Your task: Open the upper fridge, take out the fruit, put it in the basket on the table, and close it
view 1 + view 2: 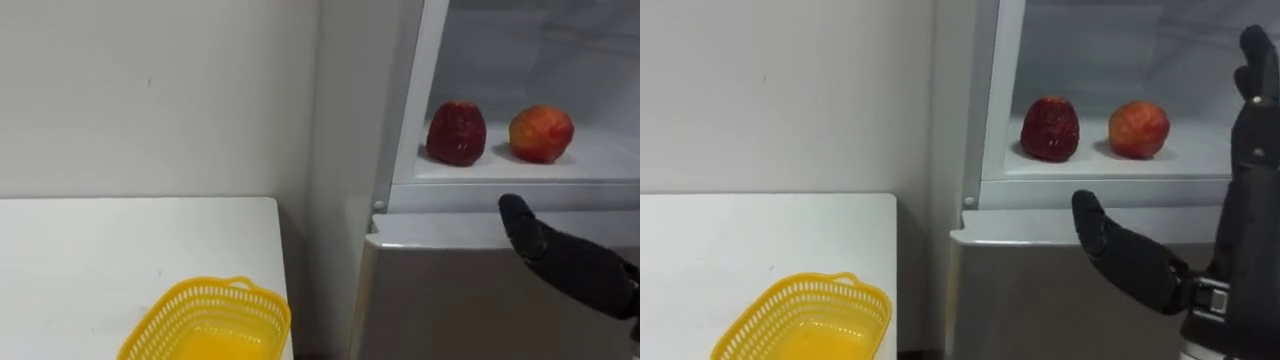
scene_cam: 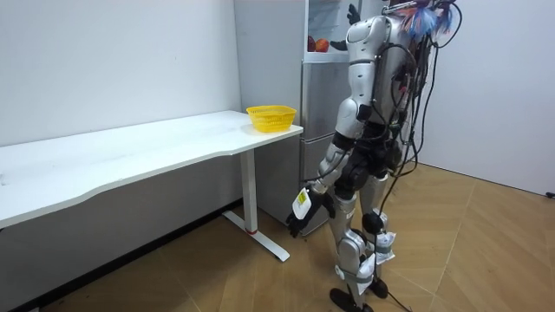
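Right hand (image 1: 1243, 215) raised, fingers (image 1: 1252, 65) straight and upright, thumb spread leftward; left hand (image 2: 299, 217) hanging beside thigh

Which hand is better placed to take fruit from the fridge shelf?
Right. The right hand is raised and open before the shelf with the dark red fruit; the left hand hangs low.

1. I see the fridge compartment (image 1: 540, 50) standing open, with free room at 12 o'clock above both fruits.
2. The dark red fruit (image 1: 457, 133) and the apple (image 1: 541, 133) sit apart on the shelf (image 1: 600, 160), leaving a gap between them.
3. The white frame (image 1: 404, 110) walls off the 9 o'clock side.
4. My right hand (image 1: 560, 255) is at 4 o'clock, fingers rising above the shelf lip.
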